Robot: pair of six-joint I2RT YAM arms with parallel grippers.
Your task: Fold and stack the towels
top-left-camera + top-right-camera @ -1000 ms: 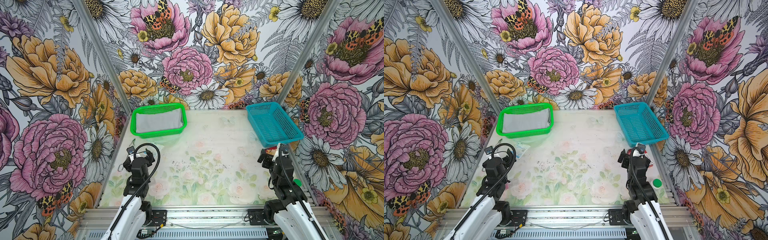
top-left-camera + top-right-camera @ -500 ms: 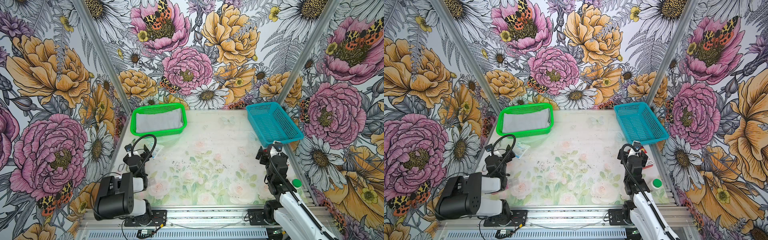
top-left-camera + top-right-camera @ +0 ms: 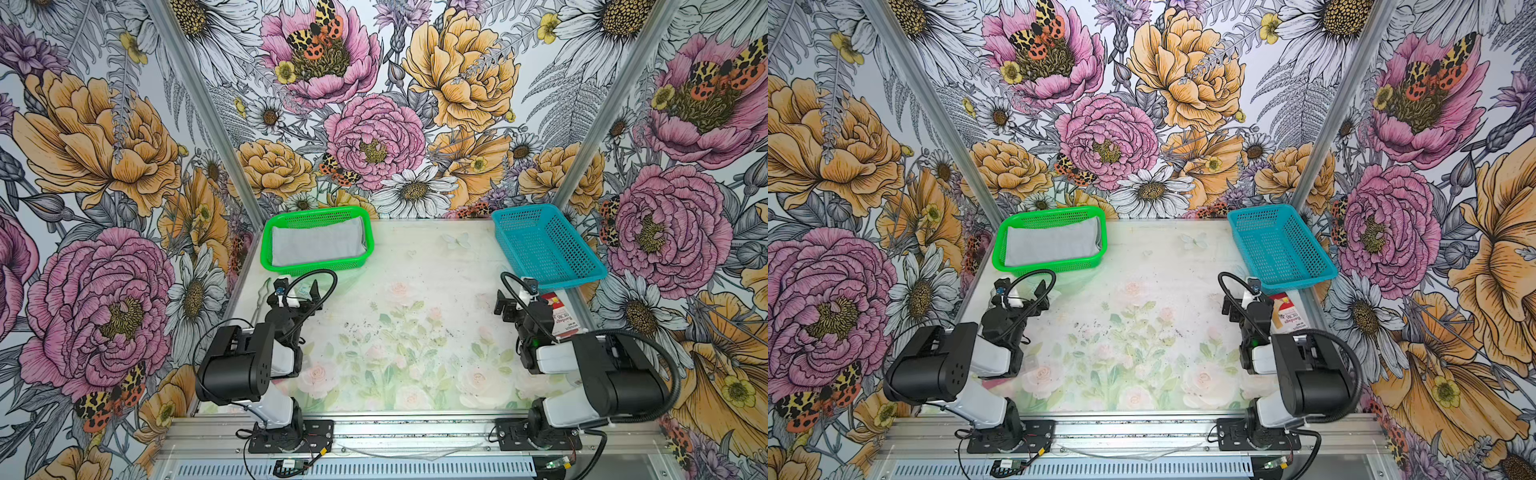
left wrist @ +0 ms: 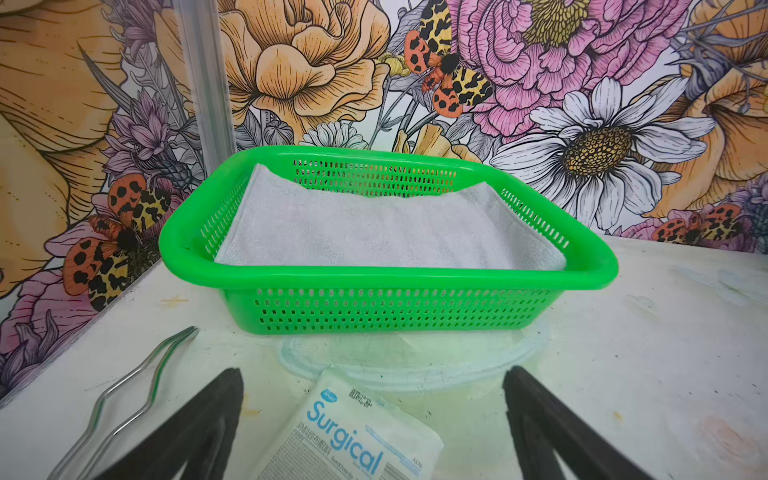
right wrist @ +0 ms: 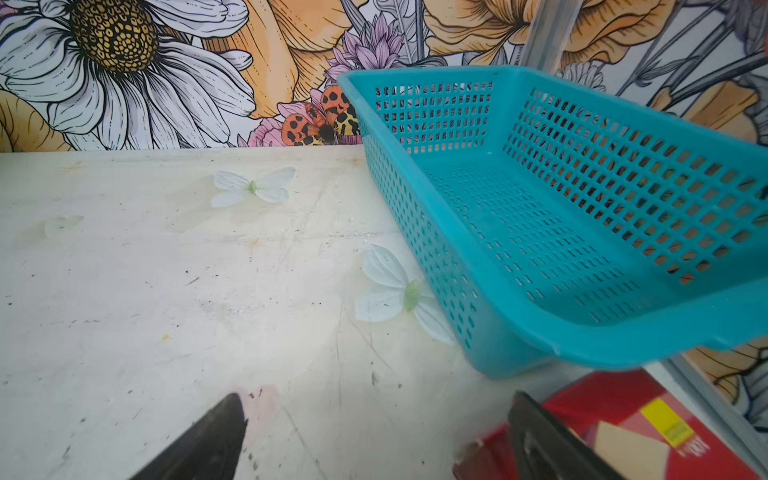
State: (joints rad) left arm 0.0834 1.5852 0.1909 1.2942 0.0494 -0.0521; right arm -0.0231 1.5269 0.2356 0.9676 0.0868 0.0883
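- One grey towel [image 3: 318,247], folded, inside green basket [image 3: 316,270] at eleven o'clock.
- Wide open, holding nothing: left gripper [image 4: 372,374], right gripper [image 5: 377,397].
- Looks done; calls only for checking underneath for more.

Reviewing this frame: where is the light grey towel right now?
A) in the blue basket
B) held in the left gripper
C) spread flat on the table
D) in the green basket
D: in both top views the light grey towel lies inside the green basket, while the blue basket holds nothing.
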